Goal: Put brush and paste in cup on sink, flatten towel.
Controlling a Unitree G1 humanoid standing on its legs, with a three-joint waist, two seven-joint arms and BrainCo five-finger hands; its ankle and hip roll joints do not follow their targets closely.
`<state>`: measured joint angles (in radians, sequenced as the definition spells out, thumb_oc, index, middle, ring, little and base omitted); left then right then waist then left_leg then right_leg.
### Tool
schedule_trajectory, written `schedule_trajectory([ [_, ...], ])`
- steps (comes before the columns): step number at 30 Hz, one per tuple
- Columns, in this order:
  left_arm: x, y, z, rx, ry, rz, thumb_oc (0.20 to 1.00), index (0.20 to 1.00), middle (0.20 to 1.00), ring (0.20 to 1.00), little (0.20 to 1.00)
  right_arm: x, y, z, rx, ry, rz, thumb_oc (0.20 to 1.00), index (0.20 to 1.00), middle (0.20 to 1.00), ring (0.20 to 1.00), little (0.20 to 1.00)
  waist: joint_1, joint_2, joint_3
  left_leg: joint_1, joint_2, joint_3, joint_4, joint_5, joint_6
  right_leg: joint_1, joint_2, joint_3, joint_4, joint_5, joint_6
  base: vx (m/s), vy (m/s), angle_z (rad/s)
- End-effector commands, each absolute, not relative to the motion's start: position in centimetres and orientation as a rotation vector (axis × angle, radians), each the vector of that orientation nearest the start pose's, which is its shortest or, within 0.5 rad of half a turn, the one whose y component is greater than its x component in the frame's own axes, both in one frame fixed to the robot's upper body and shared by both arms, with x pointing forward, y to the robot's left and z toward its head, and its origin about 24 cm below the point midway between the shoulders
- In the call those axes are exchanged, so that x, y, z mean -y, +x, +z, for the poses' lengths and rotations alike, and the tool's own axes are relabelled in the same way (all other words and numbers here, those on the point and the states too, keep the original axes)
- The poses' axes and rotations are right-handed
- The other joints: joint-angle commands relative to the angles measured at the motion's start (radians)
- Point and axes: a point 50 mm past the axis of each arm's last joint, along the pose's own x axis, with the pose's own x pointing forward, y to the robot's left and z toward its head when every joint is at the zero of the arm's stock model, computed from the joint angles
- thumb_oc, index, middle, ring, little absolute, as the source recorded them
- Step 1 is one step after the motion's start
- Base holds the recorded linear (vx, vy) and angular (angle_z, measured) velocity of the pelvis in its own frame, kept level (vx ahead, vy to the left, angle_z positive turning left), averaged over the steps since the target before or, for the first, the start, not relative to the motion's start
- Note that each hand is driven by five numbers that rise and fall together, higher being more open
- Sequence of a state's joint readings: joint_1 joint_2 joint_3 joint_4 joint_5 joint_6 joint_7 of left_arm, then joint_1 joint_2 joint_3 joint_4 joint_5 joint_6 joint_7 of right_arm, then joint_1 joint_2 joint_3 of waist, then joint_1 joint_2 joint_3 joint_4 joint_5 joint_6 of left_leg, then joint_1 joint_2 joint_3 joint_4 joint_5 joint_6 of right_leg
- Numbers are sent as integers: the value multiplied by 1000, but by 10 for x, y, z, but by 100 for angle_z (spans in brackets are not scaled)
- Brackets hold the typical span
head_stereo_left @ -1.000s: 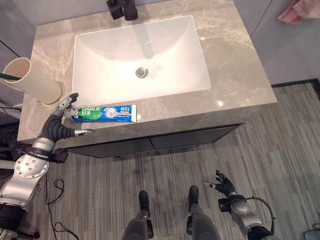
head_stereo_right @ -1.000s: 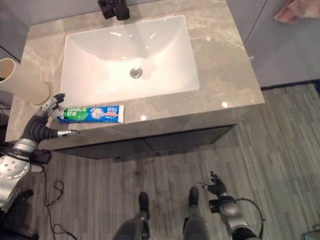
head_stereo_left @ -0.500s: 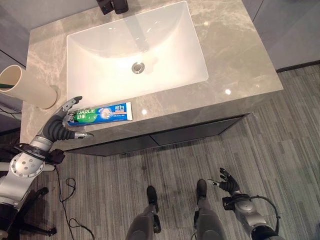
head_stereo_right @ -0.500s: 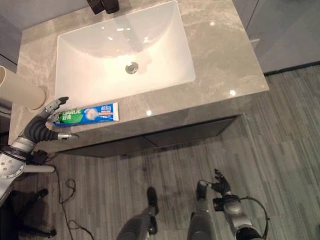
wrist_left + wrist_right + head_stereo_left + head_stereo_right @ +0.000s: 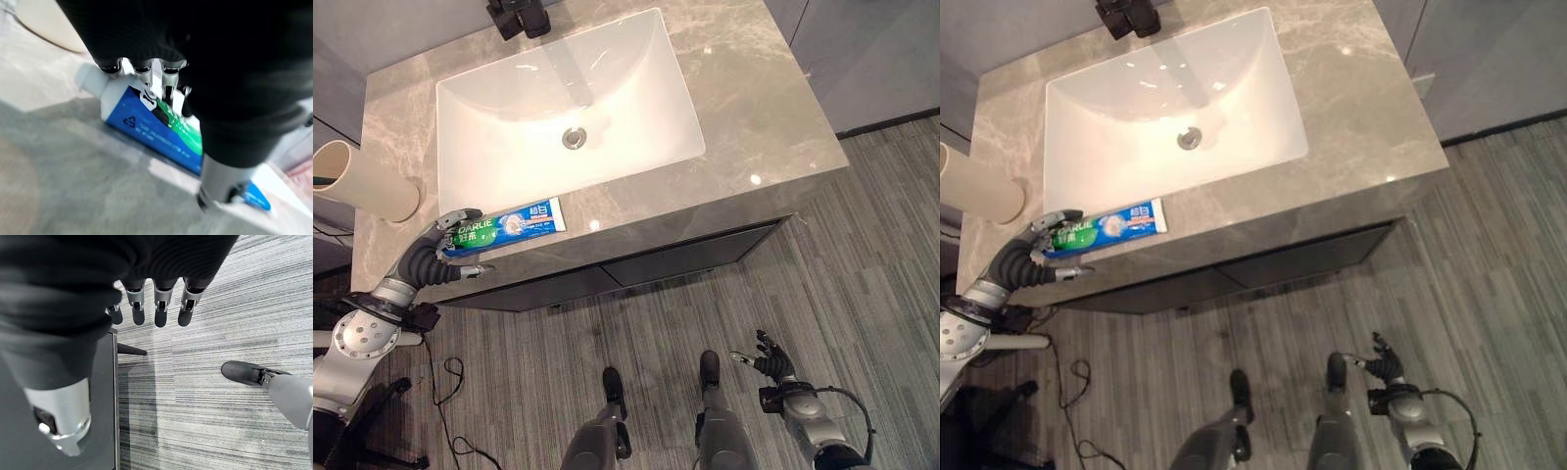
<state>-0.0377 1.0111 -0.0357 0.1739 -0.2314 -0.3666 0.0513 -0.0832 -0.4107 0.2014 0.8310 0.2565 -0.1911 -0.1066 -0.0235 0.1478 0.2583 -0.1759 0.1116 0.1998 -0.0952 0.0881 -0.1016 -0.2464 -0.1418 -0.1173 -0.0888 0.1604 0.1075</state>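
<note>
The toothpaste tube (image 5: 504,226) carries white lettering and, seemingly, a recycling triangle.

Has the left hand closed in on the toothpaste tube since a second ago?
Yes. The left hand has moved onto the toothpaste tube, fingers now curling over its cap end, towards the sink.

The bench (image 5: 744,108) is seen as polished grey-brown marbled stone, with small bright glints on its smooth surface. Set into it is a glossy white ceramic sink (image 5: 568,98) with a shiny metal drain (image 5: 573,138). The tap (image 5: 519,15) is finished in matt black. A matt cream cup (image 5: 367,183), seemingly plastic, is seen on the bench. The toothpaste tube (image 5: 504,227) is made of glossy printed plastic in blue, green and white. The left hand (image 5: 435,257) is covered in dark ribbed matt material, with silver metallic fingers (image 5: 142,73). The floor (image 5: 862,245) is laid in grey, finely striped, matt covering.
</note>
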Motion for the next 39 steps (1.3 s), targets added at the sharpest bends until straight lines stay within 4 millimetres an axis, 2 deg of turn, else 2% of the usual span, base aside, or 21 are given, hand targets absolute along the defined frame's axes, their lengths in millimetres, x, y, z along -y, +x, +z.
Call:
schedule_trajectory([
  [1,-315,256,137,217,797,-7,595,595,595,595,595,256,221,-66,-472,-280,-148,1000,1000,1000,1000,1000,-27,-33,-29,38,2,1,8,-14,-23,23,-79,24,2,3,114,0,0,0],
  [6,-315,255,128,204,803,16,573,573,573,573,573,253,224,-65,-461,-279,-137,1000,1000,1000,1000,1000,-25,-49,-30,30,10,10,8,-11,-25,7,-72,31,2,6,115,-1,-4,-2],
  [8,-313,255,127,203,858,4,555,555,555,555,555,252,224,-65,-461,-274,-136,1000,1000,1000,1000,1000,-24,-55,-31,27,13,13,8,-11,-26,2,-70,34,2,6,115,-7,-13,-6],
  [10,-312,255,127,203,912,-11,573,573,573,573,573,251,224,-65,-458,-277,-135,1000,1000,1000,1000,1000,-23,-60,-32,24,15,14,8,-10,-28,-1,-67,36,2,6,116,-4,-11,-7],
  [11,-312,255,125,197,928,-17,627,627,627,627,627,252,224,-66,-461,-278,-137,1000,1000,1000,1000,1000,-24,-63,-32,24,17,15,8,-10,-28,-2,-65,38,2,7,116,-1,-12,-9],
  [12,-310,254,123,189,952,-37,815,815,815,815,815,253,222,-67,-466,-281,-144,1000,1000,1000,1000,1000,-23,-65,-32,25,19,17,8,-10,-29,-3,-63,39,2,6,116,-4,-13,-7],
  [13,-310,254,122,186,975,-47,887,887,887,887,887,253,222,-67,-466,-282,-147,1000,1000,1000,1000,1000,-23,-65,-31,25,19,18,8,-10,-30,-3,-63,40,2,6,116,-7,-8,-5],
  [14,-310,253,121,179,1007,-63,1000,1000,1000,1000,1000,254,222,-67,-468,-283,-146,1000,1000,1000,1000,1000,-24,-64,-31,27,20,19,8,-10,-31,-4,-62,42,2,6,116,-9,1,-3],
  [25,-305,252,111,164,1115,-123,1000,1000,1000,1000,1000,256,220,-65,-455,-301,-145,1000,1000,1000,1000,1000,-28,-48,-31,22,24,26,8,-8,-35,-13,-63,46,2,8,118,-1,0,0],
  [26,-303,252,111,170,1124,-126,677,677,677,677,677,258,220,-64,-453,-306,-147,1000,1000,1000,1000,1000,-29,-44,-31,22,24,26,8,-8,-34,-15,-64,48,2,9,118,0,0,0],
  [29,-302,253,109,172,1149,-133,473,473,473,473,473,259,219,-65,-456,-309,-154,1000,1000,1000,1000,1000,-32,-42,-32,24,24,28,8,-7,-35,-13,-63,47,2,8,119,0,0,0],
  [30,-301,253,106,167,1168,-137,325,325,325,325,325,260,218,-65,-458,-308,-159,1000,1000,1000,1000,1000,-34,-40,-34,25,24,28,8,-7,-35,-11,-62,47,2,7,118,0,0,0],
  [31,-300,254,106,171,1180,-143,253,253,253,253,253,261,217,-66,-460,-309,-161,1000,1000,1000,1000,1000,-35,-39,-35,26,25,28,8,-8,-35,-11,-63,46,2,6,118,0,0,0],
  [32,-299,254,105,170,1198,-154,200,200,200,200,200,262,215,-66,-462,-310,-166,1000,1000,1000,1000,1000,-35,-38,-36,28,26,28,8,-8,-35,-9,-63,45,2,6,119,0,0,0],
  [39,-296,257,93,158,1297,-182,200,200,200,200,200,267,204,-74,-499,-293,-216,1000,1000,1000,1000,1000,-46,-39,-58,52,29,24,8,-13,-37,19,-65,36,2,-1,119,0,0,0],
])
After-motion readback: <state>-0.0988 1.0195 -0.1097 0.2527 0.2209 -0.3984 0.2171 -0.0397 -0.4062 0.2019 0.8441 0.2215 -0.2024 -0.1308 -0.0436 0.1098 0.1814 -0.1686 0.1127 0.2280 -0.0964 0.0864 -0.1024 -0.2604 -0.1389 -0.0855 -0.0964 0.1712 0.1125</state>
